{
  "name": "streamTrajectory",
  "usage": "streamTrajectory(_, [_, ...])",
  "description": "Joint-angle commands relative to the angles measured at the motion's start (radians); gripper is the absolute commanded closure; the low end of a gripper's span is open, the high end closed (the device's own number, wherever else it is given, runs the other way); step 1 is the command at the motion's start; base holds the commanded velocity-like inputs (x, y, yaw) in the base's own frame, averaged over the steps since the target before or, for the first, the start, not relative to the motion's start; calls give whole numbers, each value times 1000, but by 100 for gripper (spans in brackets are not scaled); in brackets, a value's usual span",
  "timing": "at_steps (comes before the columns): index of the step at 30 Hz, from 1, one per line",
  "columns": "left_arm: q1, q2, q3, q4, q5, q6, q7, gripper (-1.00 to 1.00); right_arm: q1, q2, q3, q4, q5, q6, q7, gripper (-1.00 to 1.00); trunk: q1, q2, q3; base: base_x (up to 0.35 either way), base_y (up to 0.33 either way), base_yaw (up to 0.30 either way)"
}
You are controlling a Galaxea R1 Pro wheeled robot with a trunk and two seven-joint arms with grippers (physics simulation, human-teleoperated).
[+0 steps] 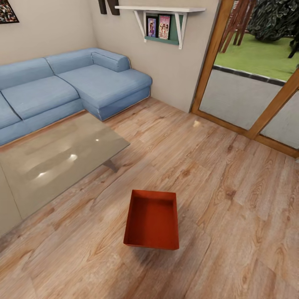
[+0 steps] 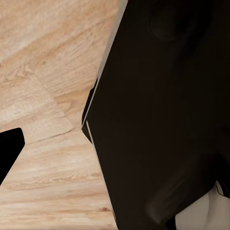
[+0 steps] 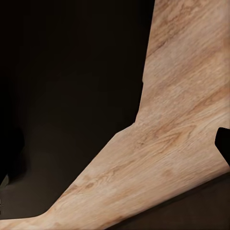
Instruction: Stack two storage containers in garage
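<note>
We had one bin (image 1: pixel 152 224) on the wood floor (image 1: pixel 216 187) in the living rm, roughly 6 o'clock from frame ctr in head view. Open top up, nothing visible inside, long axis running approx 12–6. It sat apart from everything else, nothing touching it.

Glass table (image 1: pixel 58 160) was at approx 10 o'clock from the bin, near but not touching; table leg showed under the near corner. Blue sofa (image 1: pixel 70 89) further out at 11 o'clock, against the wall. Shelf (image 1: pixel 164 23) w/ two pics on the wall at 12 o'clock. Wood-framed glass doors (image 1: pixel 249 99) at approx 1–2 o'clock, grass visible outside.

Left wrist cam: dark robot body close up plus wood planks (image 2: pixel 43 72); a black tip (image 2: pixel 9 148) poked in at one edge, prob a finger, couldn't confirm. Left claw opening: couldn't tell.

Right wrist cam: same deal, dark mass w/ planks (image 3: pixel 182 124) beyond, small black tip (image 3: pixel 224 143) at the edge. Right claw opening: couldn't tell either. We saw nothing held at either tip.
</note>
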Motion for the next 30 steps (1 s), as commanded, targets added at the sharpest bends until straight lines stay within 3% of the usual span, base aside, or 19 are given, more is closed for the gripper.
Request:
streamTrajectory(1, [0,0,8,0,1,-3,2,-100,-1,1,8,3,-9,-6,-2,-100,0,0,-1,0,-4,-20])
streamTrajectory(9, [0,2,8,1,1,-4,2,-100,-1,2,7,3,-10,-4,-2,-100,0,0,-1,0,-1,-130])
streamTrajectory(30, [0,2,8,0,1,-4,3,-100,-1,0,10,3,-7,-3,-2,-100,0,0,-1,0,0,-4])
